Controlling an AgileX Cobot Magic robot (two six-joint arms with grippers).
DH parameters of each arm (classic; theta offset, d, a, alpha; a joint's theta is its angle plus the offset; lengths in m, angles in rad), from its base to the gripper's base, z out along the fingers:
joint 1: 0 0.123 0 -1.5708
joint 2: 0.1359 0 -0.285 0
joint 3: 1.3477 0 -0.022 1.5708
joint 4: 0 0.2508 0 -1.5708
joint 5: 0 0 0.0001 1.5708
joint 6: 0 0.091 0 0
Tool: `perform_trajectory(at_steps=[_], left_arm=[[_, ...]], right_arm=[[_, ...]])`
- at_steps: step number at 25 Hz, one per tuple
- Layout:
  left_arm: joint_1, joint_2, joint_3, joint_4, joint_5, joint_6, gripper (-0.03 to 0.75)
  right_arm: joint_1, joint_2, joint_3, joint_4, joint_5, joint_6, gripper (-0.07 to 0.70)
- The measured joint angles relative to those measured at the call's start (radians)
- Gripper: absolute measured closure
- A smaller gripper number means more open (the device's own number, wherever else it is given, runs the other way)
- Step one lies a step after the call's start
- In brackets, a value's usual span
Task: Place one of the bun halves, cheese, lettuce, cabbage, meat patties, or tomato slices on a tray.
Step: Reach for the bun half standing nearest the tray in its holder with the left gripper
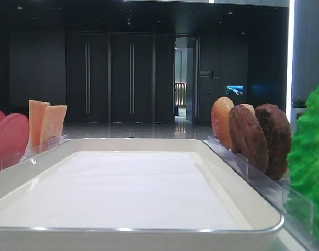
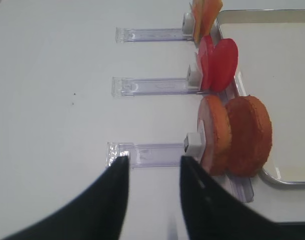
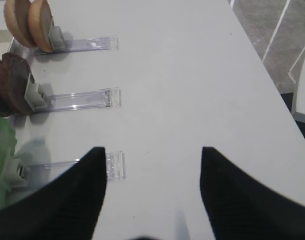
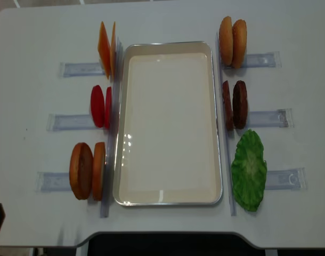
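Gleaming white rectangular tray (image 4: 168,196), grainy brown meat patties (image 4: 240,104), crinkled green lettuce (image 4: 249,169)

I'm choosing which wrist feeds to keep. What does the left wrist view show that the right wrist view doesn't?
Only the left wrist view: the cheese, tomato slices, orange buns and the left gripper, open. Only the right wrist view: paler buns, meat patties, lettuce and the right gripper, open. Both: the tray and clear holders on the white table.
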State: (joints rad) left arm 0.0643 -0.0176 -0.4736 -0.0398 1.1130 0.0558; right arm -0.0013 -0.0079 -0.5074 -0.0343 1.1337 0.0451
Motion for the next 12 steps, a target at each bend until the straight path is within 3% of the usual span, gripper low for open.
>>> perform_trajectory(at_steps=[3,7,12], left_arm=[[0.0,0.0,0.0,0.011,0.0,0.0,0.066],[0.0,0.0,0.0,0.012,0.0,0.0,0.037],[0.0,0.0,0.0,0.012,0.0,0.0,0.067]], right_arm=[[0.0,0.0,0.0,0.0,0.0,0.0,0.232],[0.0,0.0,0.0,0.0,0.0,0.0,0.232],[0.0,0.0,0.0,0.0,0.0,0.0,0.232]])
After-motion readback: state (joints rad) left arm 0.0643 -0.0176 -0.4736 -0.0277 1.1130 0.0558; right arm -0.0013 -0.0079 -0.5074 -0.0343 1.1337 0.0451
